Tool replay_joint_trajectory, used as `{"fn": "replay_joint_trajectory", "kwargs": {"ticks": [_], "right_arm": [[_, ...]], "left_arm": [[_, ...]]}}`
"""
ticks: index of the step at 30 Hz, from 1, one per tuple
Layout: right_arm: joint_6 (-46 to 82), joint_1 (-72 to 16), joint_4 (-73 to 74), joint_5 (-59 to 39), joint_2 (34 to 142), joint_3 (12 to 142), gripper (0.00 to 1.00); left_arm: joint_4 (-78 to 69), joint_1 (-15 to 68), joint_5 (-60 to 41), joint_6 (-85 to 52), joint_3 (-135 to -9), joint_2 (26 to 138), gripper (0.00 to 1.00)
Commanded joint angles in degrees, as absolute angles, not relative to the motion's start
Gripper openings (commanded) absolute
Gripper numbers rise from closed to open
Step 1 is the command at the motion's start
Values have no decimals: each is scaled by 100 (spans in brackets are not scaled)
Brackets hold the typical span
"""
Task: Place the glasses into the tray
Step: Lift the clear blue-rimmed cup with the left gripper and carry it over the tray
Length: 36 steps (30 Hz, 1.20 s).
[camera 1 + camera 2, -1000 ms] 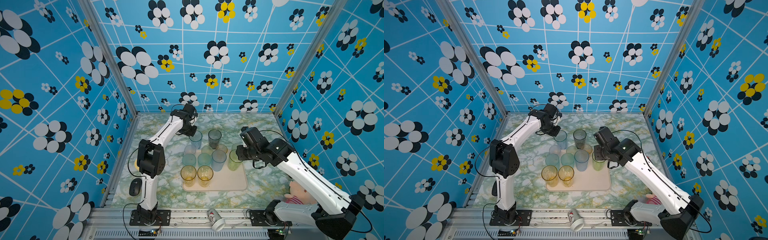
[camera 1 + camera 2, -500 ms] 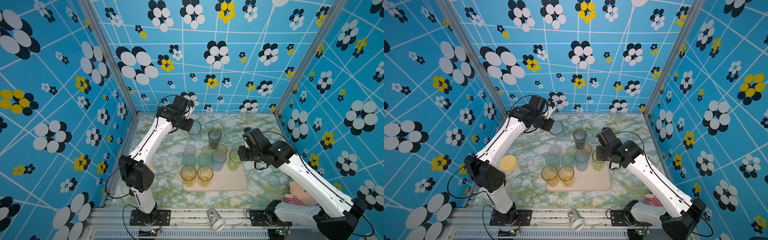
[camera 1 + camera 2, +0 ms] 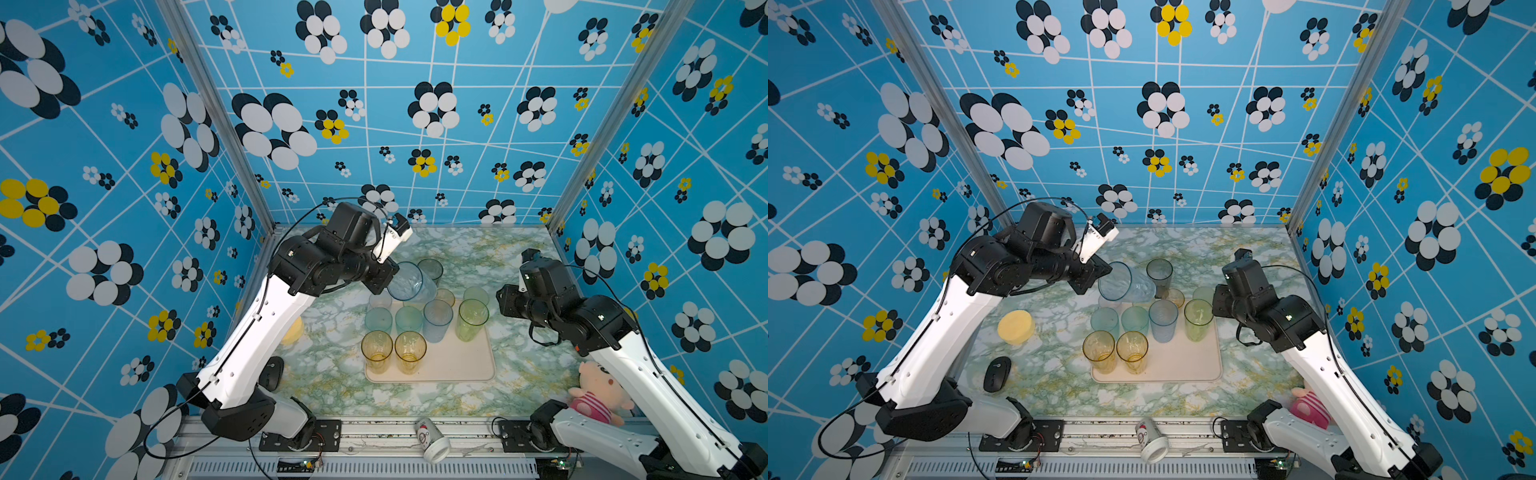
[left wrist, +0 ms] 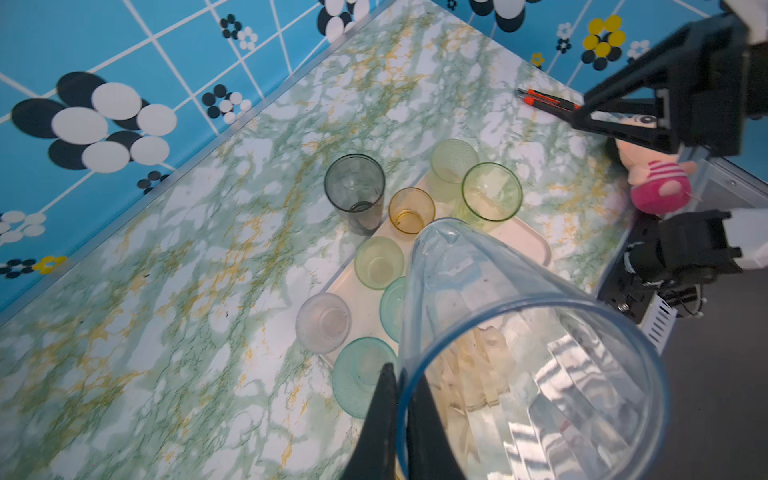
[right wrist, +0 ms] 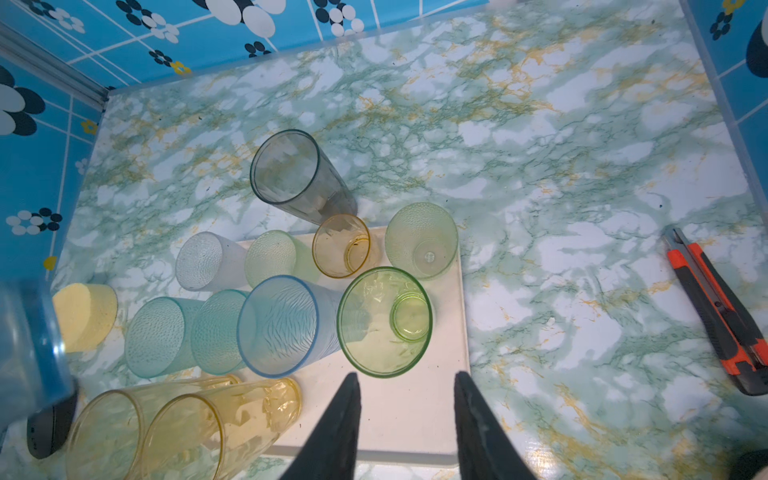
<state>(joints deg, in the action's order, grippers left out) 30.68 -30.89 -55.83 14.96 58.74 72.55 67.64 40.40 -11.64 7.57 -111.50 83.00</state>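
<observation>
By the left end effector (image 4: 400, 376), a tall pale-blue translucent tumbler (image 3: 409, 283) is clamped at its rim and held tilted above the cream-pink rectangular tray's (image 3: 457, 368) far left. The right end effector (image 5: 405, 384) is spread, empty, over the tray.

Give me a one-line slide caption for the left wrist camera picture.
Left gripper pinching the rim of a tilted blue tumbler over the cream tray.

White link shells (image 3: 257, 332), black joint housings (image 3: 307, 266), looping black cables (image 3: 818, 436), tapered black claw fingers (image 5: 332, 428)
</observation>
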Motion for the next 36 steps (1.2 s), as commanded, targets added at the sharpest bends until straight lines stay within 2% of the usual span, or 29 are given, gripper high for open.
{"fn": "replay_joint_trajectory", "kwargs": {"ticks": [1,8,15,36], "right_arm": [[3197,-3011,-5540,1700,5854,7263,39],[3199,-2892,-5571,1701,5743,7233,39],[3233,-2878,-5548,1587,5678,7136,39],[3173,-2874,-5635,1634,5678,7048,39]], "left_arm": [[7119,4564,-1214,987,-11247,8352,7],[7558,5616,-776,1180,-11396,8944,6],[7320,6062,-694,1307,-11206,9630,6],[6687,5979,-442,1574,-10714,10800,5]]}}
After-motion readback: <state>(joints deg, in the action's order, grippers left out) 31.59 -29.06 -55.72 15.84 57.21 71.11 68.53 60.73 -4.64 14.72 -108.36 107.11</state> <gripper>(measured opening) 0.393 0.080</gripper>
